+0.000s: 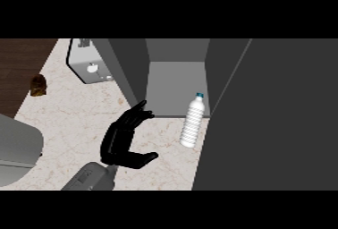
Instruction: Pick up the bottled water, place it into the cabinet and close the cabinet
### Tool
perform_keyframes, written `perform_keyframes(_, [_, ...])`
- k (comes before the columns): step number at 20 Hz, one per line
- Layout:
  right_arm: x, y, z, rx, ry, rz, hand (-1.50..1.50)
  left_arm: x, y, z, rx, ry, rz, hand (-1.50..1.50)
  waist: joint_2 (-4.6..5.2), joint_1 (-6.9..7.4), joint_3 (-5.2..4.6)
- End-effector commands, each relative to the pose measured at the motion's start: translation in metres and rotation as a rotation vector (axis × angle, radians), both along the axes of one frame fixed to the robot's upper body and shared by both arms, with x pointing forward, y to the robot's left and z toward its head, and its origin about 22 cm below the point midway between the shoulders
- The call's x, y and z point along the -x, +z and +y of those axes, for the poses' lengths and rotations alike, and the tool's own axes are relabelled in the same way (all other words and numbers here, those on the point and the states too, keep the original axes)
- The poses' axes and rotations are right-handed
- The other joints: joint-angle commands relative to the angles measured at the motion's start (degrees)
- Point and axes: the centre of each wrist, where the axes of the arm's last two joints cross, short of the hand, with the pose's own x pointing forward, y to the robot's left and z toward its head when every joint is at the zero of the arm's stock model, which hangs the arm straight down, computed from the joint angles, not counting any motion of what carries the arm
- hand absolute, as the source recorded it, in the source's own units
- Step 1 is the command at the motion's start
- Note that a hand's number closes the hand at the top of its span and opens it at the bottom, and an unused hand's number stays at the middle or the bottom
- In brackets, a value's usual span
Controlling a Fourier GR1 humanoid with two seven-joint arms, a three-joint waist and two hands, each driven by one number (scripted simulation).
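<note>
Bottled water is seen on the marble table, its capped end at 12 o'clock at the lip of the open cabinet, its base at 6 o'clock out on the table; whether it stands upright or lies flat cannot be told from this steep view. The cabinet door is swung out along its 3 o'clock side, very close. Left hand is placed at 9 o'clock of the bottle, well apart, fingers straight toward the cabinet, thumb spread, nothing grasped. Right hand is not seen.

Risks judged from here: the bottle is boxed between door and hand, so a sideways reach could knock it against the door or roll it away. A grasp taken low could let the tall bottle tip. The cap could be caught on the cabinet floor edge if it is not lifted first. Fingers could be struck on the cabinet's left wall, which lies just ahead of them. Closing could be blocked if the bottle is left across the sill. A dark brown object and a white appliance at 10–11 o'clock lie out of the way.
</note>
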Motion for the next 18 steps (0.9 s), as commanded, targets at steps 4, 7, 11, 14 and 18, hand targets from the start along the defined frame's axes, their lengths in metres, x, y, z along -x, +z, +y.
perform_keyframes(4, [0.035,0.025,0.046,0.073,0.118,-0.033,1.50,0.045,0.016,0.053,-0.025,0.041,-0.016,-1.50,0.01,-0.17,-0.01])
perform_keyframes(7, [0.032,0.023,0.065,0.038,0.194,-0.030,1.50,0.056,0.015,0.088,-0.045,0.080,-0.018,-1.50,0.06,0.57,-0.14])
perform_keyframes(11, [0.029,0.027,0.076,0.012,0.226,-0.019,1.50,0.070,0.025,0.127,-0.114,0.147,-0.031,-1.50,-0.07,0.64,-0.24])
perform_keyframes(14, [0.019,0.019,0.092,0.002,0.283,0.014,1.50,0.078,0.030,0.152,-0.186,0.160,-0.053,-1.50,0.07,0.92,-0.28])
perform_keyframes(18, [0.013,0.021,0.105,-0.004,0.325,0.011,1.50,0.097,0.046,0.159,-0.186,0.134,-0.070,-1.50,-0.50,1.26,-0.22])
